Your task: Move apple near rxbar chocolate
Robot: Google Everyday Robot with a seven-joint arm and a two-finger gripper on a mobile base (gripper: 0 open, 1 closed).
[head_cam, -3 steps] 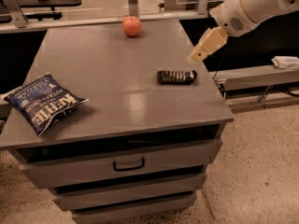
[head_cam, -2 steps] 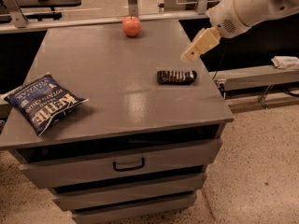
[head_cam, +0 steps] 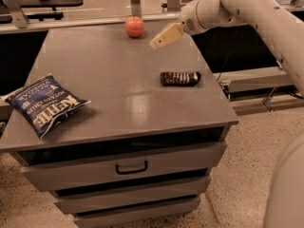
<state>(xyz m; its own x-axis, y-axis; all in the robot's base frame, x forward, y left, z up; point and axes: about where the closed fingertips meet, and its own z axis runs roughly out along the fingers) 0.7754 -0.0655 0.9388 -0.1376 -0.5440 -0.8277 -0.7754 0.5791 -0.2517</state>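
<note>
The apple (head_cam: 135, 26) sits at the far edge of the grey tabletop (head_cam: 118, 65), well apart from the rxbar chocolate (head_cam: 179, 78) by the right edge. The claw (head_cam: 164, 37) hangs just right of the apple; clenched or released, I cannot tell.

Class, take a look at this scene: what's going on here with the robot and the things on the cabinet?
A robot arm reaches over a grey drawer cabinet. Its gripper hovers just beside the apple at the far edge of the top, not touching it. The apple is not yet moved: the rxbar chocolate lies well apart from it, nearer the right edge in the picture. A blue chip bag lies at the left.
</note>
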